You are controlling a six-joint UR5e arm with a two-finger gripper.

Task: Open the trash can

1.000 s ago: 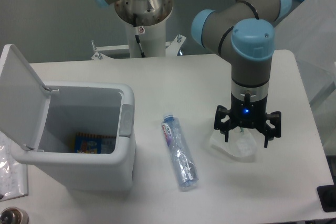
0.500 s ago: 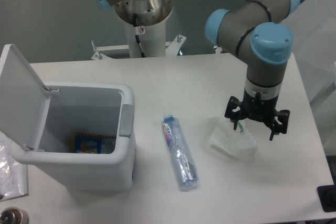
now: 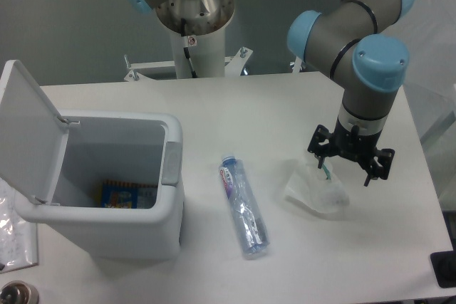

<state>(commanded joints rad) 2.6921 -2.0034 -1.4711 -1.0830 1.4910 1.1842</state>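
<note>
The white trash can (image 3: 107, 229) stands at the front left of the table. Its lid (image 3: 28, 133) is swung up and back on the left side, so the bin is open. The grey tab (image 3: 171, 164) sits on the right rim. A blue and yellow packet (image 3: 128, 194) lies inside on the bottom. My gripper (image 3: 347, 167) points down at the right side of the table, far from the can, with its fingers spread and nothing between them. It hovers well above the right part of a crumpled clear plastic bag (image 3: 313, 194).
A squashed clear plastic bottle (image 3: 244, 206) lies on the table between the can and the bag. A clear wrapper (image 3: 11, 240) and a metal item (image 3: 14, 295) sit at the front left edge. A black object (image 3: 445, 268) is at the front right corner. The arm's base (image 3: 194, 12) stands at the back.
My gripper has moved to the right and a little down, off the middle of the plastic bag. The trash can, lid, bottle and bag have not moved.
</note>
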